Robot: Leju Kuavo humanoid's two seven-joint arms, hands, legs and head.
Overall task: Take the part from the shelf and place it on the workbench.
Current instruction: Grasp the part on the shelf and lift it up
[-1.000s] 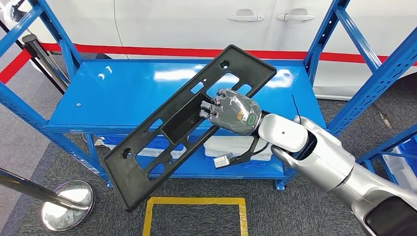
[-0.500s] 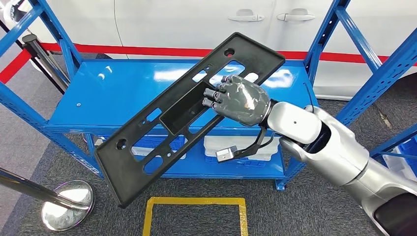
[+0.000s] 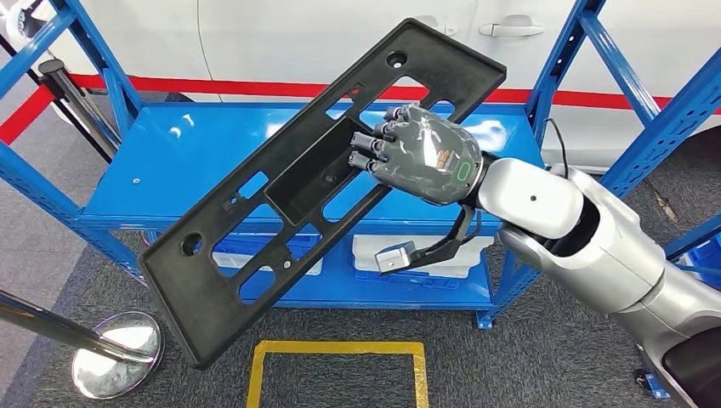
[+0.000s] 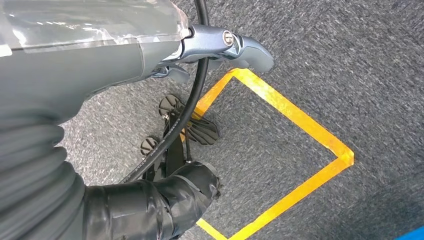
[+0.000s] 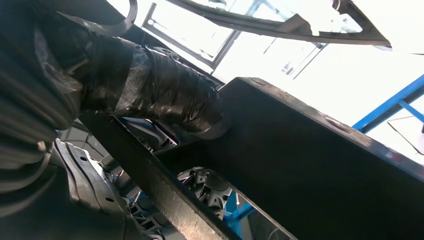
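Observation:
The part (image 3: 255, 246) is a long black plastic panel with several cut-outs and a rectangular recess. It hangs tilted in the air above the blue shelf (image 3: 187, 161), its low end near me on the left. My right hand (image 3: 421, 153) grips it at mid-length, with the fingers (image 3: 374, 149) curled over the edge of the recess. In the right wrist view the taped thumb (image 5: 165, 95) presses against the panel's dark underside (image 5: 310, 165). My left hand (image 4: 90, 60) hangs over the carpet, fingers apart and holding nothing.
Blue shelf uprights (image 3: 629, 85) stand on both sides, and a white car (image 3: 340, 34) is parked behind. A white box (image 3: 425, 251) lies on the lower shelf. A chrome stanchion base (image 3: 115, 340) and a yellow tape square (image 3: 336, 348) mark the grey carpet.
My right hand has lifted the panel higher and farther from the shelf top, and its upper end now reaches up across the car door.

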